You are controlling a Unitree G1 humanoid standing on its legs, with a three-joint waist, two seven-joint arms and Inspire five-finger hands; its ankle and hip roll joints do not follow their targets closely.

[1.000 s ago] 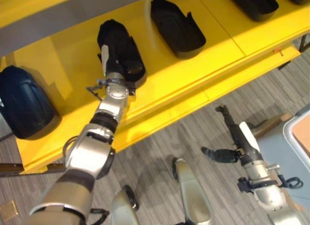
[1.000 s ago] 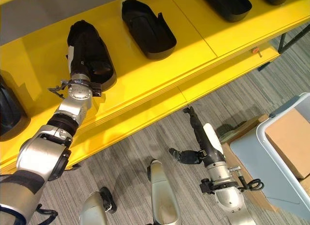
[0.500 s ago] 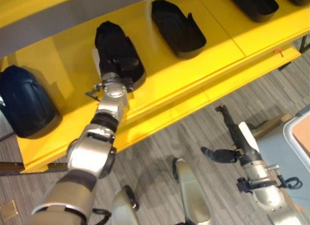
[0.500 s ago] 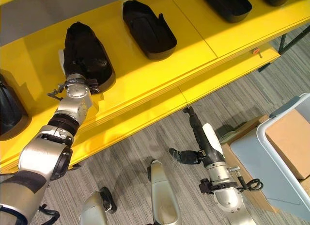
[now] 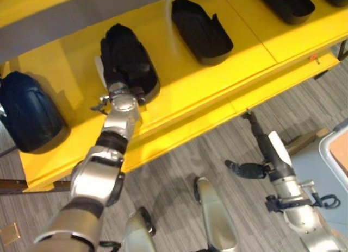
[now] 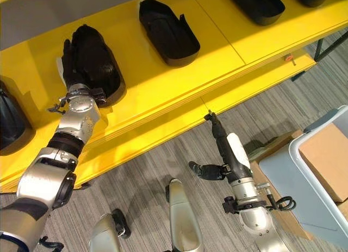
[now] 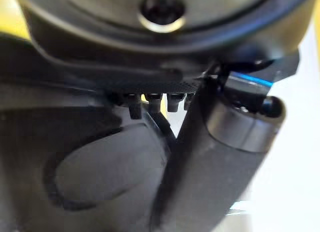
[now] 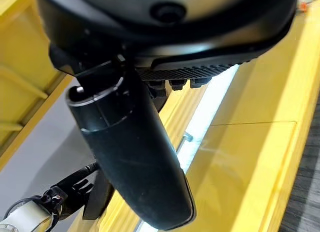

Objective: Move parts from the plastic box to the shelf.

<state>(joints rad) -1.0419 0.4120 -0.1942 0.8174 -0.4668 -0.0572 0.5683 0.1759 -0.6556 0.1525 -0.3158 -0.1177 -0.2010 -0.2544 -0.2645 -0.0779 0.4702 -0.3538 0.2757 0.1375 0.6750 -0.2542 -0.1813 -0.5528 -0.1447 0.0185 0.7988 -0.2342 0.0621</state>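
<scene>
Trouble from here would come at the pull-away, so watch your left hand (image 6: 73, 73). It lies on the black part (image 5: 128, 59) that sits on the yellow shelf (image 5: 179, 89). Dark hand on dark part: the fingers are spread open, not clamped round it, though the left wrist view, pressed up against dark plastic, settles nothing.

The part looks to be fully on the shelf, between a dark blue part (image 5: 27, 119) near the left end and a second black part (image 5: 201, 29) further right, apart from both. More black parts (image 5: 285, 3) stand along the shelf beyond.

If you pull the arm away while a finger is hooked on the rim, you would likely drag the part toward the front edge, or tip it off onto the floor. If you slide sideways as you lift, the part may skate on the smooth shelf toward the blue one.

Your right hand (image 6: 217, 135) hangs low in front of the shelf's lower edge, fingers straight and holding nothing. It points up at that edge, so a careless swing could knock it.

The plastic box (image 6: 321, 176) waits at lower right with a brown block (image 6: 326, 159) inside it.
</scene>
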